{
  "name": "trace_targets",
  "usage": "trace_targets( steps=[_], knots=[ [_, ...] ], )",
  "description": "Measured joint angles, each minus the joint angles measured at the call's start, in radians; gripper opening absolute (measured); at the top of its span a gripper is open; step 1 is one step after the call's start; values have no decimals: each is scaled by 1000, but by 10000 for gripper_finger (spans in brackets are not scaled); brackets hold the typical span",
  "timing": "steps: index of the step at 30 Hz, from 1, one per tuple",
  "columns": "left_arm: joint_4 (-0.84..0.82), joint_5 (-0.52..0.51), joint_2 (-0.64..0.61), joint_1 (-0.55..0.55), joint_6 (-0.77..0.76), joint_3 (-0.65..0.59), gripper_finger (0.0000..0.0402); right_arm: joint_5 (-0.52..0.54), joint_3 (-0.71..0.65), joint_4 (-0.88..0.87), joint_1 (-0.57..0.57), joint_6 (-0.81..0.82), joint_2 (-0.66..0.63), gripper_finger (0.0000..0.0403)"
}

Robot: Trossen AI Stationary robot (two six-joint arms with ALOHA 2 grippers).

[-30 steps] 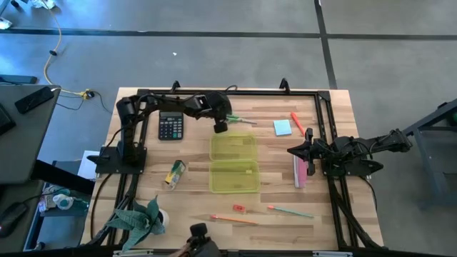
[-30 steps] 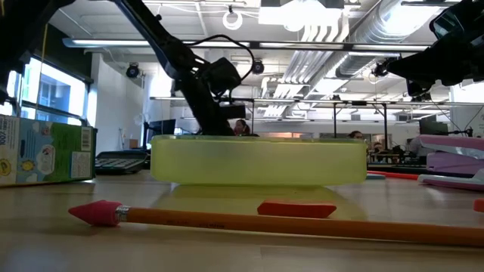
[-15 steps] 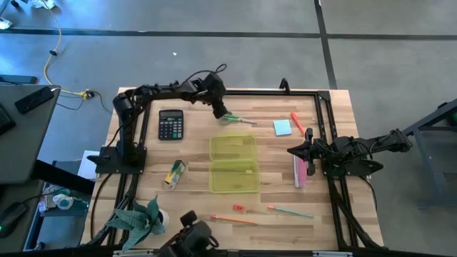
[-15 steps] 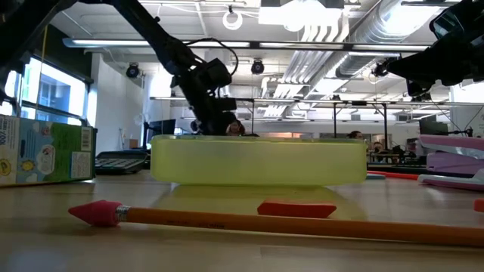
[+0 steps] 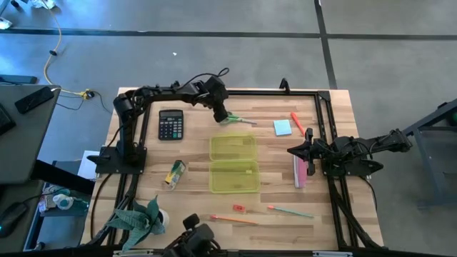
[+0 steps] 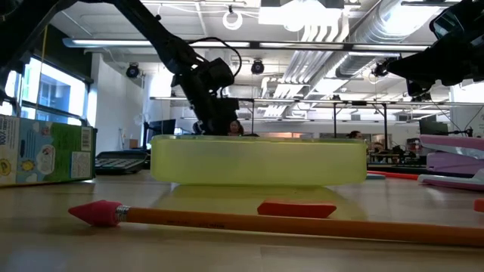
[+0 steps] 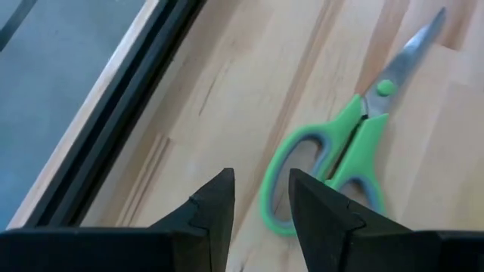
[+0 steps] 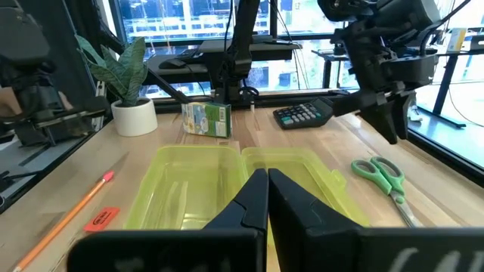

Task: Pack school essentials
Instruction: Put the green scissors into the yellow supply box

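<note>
Concrete floor (image 5: 228, 64) shows beyond the far and right sides of the wooden surface (image 5: 193, 178). Open yellow-green case (image 5: 233, 163) lies mid-surface. Green-handled scissors (image 7: 344, 155) lie near the far edge; left tool (image 7: 259, 198) hovers narrow beside their handles. Right tool (image 8: 267, 198) waits closed.

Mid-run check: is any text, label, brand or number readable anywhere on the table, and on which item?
No text can be read reliably.
Green-yellow pack: print and pictures on its side, too blurred to read.
Calculator: keys visible, markings too small to read.
Pencil: faint stamp, unreadable.
Scissors, under the left hand: no marking.
Case: no label visible.
</note>
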Motion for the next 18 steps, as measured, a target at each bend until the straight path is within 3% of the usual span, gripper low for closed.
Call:
trace_targets(
  steps=[18],
  knots=[
    [18, -1, 75, -4, 19, 0, 115, 0, 0, 0, 0, 0, 0, 0]
  ],
)
